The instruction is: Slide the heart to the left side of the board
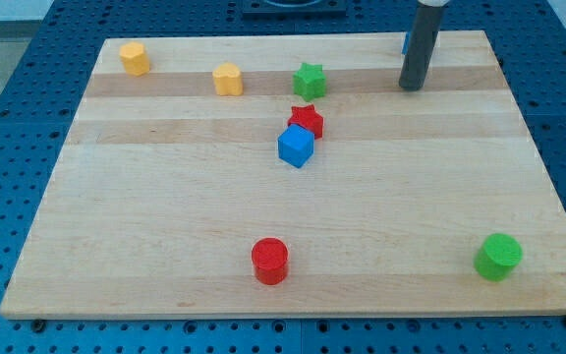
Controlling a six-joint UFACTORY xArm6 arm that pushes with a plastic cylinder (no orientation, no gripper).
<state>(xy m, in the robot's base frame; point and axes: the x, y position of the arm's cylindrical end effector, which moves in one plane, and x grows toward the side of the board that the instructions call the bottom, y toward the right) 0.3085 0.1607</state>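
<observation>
The yellow heart (227, 79) lies on the wooden board (165, 226) near the view's top, left of centre. My tip (413, 88) rests on the board at the view's top right, far to the right of the heart. The green star (310, 81) lies between the tip and the heart. A sliver of a blue block (405, 44) shows just behind the rod; its shape is hidden.
A yellow hexagon-like block (134, 58) sits at the top left corner. A red star (307, 121) touches a blue cube (296, 147) near the middle. A red cylinder (270, 262) and a green cylinder (498, 257) stand near the bottom edge.
</observation>
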